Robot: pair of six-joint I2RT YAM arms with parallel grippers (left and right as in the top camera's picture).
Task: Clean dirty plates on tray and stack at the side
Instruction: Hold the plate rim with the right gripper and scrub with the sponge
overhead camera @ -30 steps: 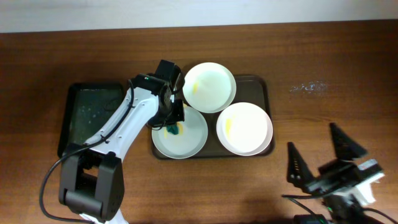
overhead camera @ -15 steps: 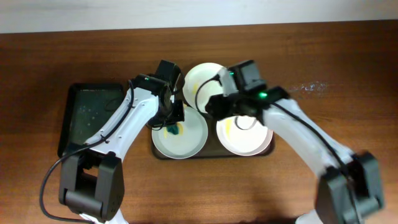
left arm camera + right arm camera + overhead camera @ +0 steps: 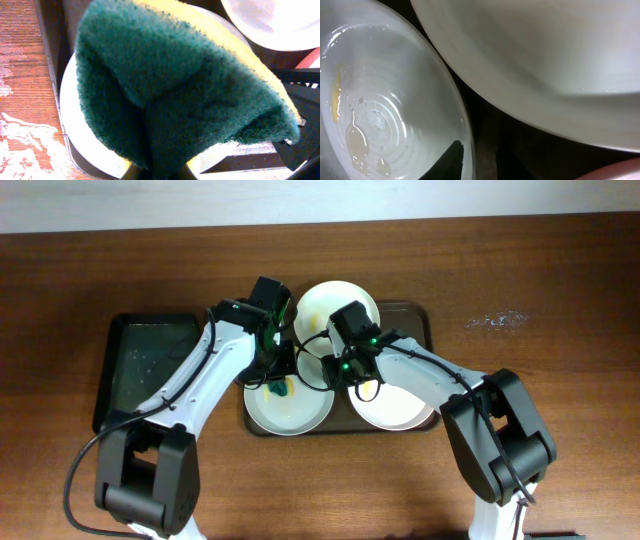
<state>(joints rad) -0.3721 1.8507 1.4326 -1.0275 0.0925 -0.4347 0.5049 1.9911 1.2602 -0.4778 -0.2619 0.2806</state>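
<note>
Scrubbing underway: left pincer (image 3: 279, 378) pinches the sponge (image 3: 175, 90) on the near-left plate (image 3: 300, 412); right pincer (image 3: 340, 370), grip unclear, probably should steady that plate's rim.

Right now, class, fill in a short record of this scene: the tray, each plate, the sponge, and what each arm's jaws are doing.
tray: dark brown, holds three plates
back plate: white, at the tray's far edge
front-left plate: white, directly under the sponge
front-right plate: white, with a yellow smear
sponge: green and yellow, folded
left jaws: shut on the sponge, over the front-left plate
right jaws: low among the plates; open or shut cannot be told
black tray: left of the brown tray
</note>
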